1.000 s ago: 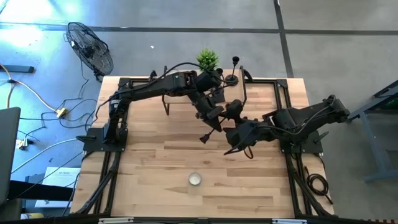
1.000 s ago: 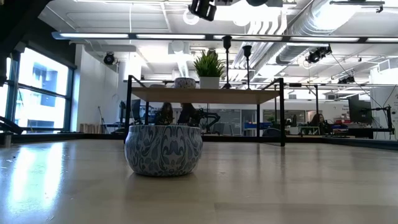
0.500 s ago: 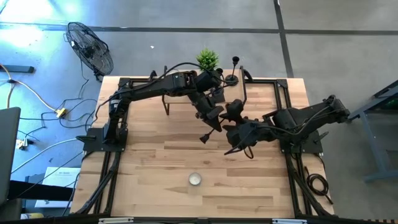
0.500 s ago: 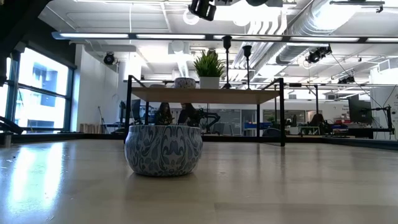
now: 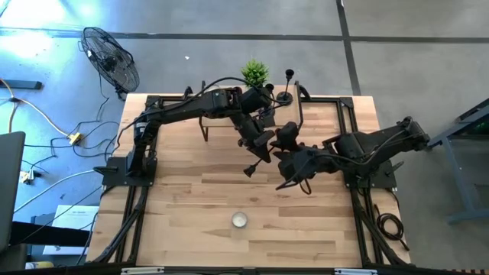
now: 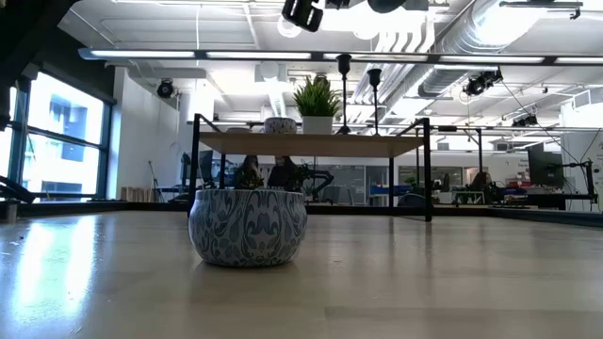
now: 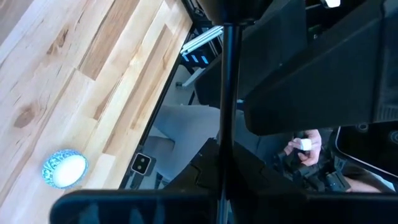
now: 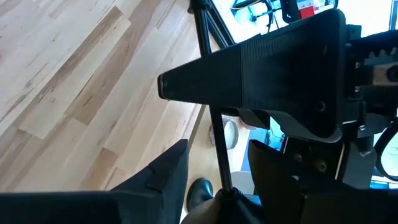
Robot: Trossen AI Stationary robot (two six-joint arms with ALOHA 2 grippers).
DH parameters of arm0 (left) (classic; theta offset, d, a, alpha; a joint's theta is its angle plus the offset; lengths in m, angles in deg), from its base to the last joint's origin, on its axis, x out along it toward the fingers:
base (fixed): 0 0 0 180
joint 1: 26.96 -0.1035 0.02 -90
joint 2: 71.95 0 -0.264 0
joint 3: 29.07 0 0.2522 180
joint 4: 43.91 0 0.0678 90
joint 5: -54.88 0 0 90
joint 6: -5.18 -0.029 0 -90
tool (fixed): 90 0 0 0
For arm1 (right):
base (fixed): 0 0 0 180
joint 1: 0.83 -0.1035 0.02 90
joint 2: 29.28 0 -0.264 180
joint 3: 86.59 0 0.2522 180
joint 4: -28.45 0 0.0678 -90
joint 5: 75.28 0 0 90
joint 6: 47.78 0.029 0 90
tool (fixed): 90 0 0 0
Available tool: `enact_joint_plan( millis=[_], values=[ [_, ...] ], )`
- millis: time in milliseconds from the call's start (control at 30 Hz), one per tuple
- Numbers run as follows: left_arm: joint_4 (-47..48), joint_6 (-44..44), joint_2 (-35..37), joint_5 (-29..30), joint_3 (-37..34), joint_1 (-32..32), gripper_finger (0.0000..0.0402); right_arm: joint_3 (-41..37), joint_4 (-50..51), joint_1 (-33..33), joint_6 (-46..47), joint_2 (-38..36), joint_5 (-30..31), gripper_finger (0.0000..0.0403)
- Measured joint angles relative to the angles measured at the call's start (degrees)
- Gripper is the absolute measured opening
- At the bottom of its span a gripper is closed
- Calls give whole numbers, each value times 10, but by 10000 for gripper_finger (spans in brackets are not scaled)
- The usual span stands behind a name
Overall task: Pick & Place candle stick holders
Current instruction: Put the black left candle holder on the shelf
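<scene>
One black candle stick holder (image 5: 254,160) hangs tilted above the middle of the table, its cup end (image 5: 248,169) toward the near edge. My left gripper (image 5: 262,149) is shut on its thin stem. My right gripper (image 8: 217,180) is open, with one finger on either side of the same stem (image 8: 216,146), closer to the holder's other end and not touching it. In the low view two more candle stick holders (image 6: 344,89) (image 6: 374,89) stand upright on their bases on a raised shelf at the far edge. One of them (image 5: 286,90) shows from above. My left gripper pinches the holder's thin stem (image 7: 224,168) between its two fingers, which lie across it. The holder is lifted clear of the table and slants, with its cup end (image 6: 302,12) lowest and nearest the table's front.
A small green plant (image 5: 255,72) stands on the shelf beside the upright holders. A round patterned candle tin (image 5: 240,220) sits near the table's front edge. Bare wood (image 5: 191,198) lies to the left and in front. A person's hand (image 7: 305,144) shows beyond the table.
</scene>
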Motion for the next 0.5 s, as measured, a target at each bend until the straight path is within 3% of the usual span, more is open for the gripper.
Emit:
enact_joint_plan(
  millis=[500],
  values=[
    [14,-9,0,0,0,0,5,0,-3,5,-6,0,-20,139]
  ],
)
